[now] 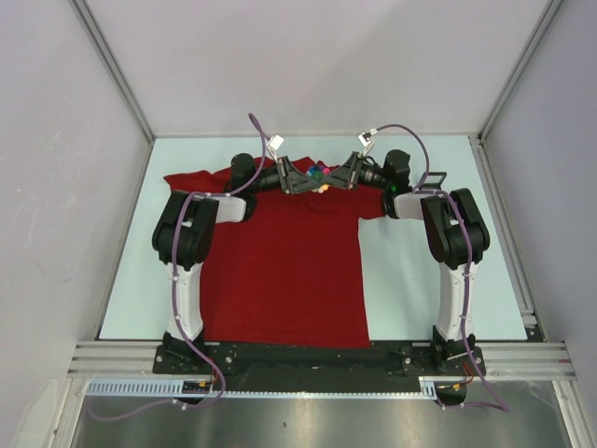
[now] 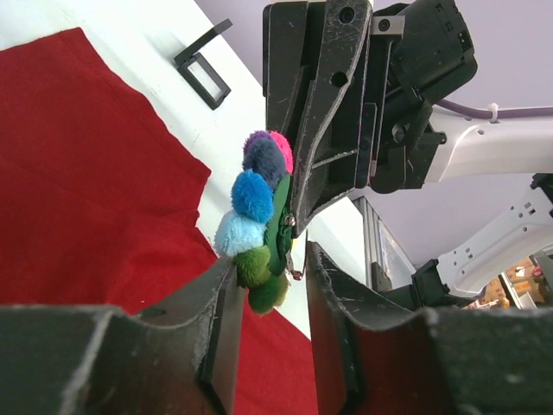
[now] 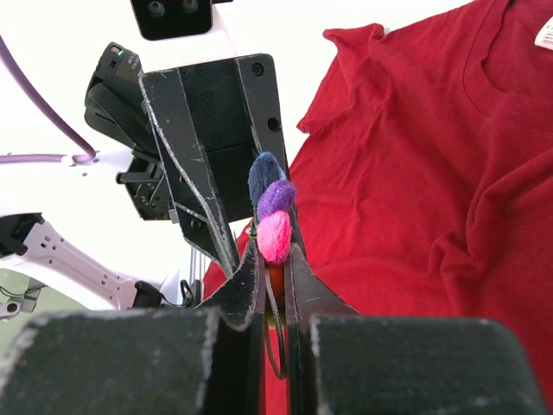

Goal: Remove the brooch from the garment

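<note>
The brooch [image 1: 318,177], a cluster of coloured pom-pom beads, hangs in the air over the collar end of the dark-red garment [image 1: 280,271]. My right gripper [image 3: 274,246] is shut on it, with pink, purple and dark-blue beads [image 3: 276,199] sticking out past the fingertips. In the left wrist view the brooch [image 2: 259,216] shows blue, light-blue and green beads on a green backing. My left gripper [image 2: 270,259] is open around its lower end. One finger touches the green beads and the other stands just off the pin. The two grippers meet tip to tip.
The garment [image 3: 432,173] lies flat on the pale table with its white neck label [image 3: 546,33] at the collar. A small black bracket [image 1: 431,179] sits on the table right of the shirt, by the right arm. Metal frame rails border the table.
</note>
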Controlling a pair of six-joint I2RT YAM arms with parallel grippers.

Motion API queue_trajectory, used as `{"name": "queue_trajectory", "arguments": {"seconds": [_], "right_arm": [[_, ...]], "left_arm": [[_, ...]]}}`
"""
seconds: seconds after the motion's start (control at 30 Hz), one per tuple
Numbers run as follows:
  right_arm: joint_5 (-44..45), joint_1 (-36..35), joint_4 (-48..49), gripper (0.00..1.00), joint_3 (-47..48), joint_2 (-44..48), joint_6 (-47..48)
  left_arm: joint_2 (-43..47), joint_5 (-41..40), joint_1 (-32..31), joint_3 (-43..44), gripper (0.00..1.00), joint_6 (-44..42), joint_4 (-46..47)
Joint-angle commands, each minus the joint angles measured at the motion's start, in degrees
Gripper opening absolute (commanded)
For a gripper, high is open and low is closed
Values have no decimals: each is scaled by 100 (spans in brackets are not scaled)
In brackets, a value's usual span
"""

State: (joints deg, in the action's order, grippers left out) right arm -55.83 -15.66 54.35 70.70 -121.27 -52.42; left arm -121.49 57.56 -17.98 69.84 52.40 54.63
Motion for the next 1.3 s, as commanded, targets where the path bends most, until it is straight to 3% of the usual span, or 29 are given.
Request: {"name": "queue_trajectory", "arguments": {"seconds": [0.0, 0.27, 0.73, 0.9, 1.27], "right_arm": [[99, -60, 23, 0, -3, 227, 171], [46, -78, 50, 0, 5, 236, 189], [55, -209, -486, 0, 137, 288, 628], [55, -262, -802, 0, 216, 323, 908], [125, -411, -1759, 0, 436, 411, 1647]], "left_arm": [[258, 229, -136, 249, 34, -46, 434], [91, 458, -136, 363, 31, 288, 733], [-15, 660, -162, 583, 25, 288, 470], [-6, 774, -162, 662, 23, 86, 162], [178, 845, -162, 1013, 21, -1135, -1507]]}}
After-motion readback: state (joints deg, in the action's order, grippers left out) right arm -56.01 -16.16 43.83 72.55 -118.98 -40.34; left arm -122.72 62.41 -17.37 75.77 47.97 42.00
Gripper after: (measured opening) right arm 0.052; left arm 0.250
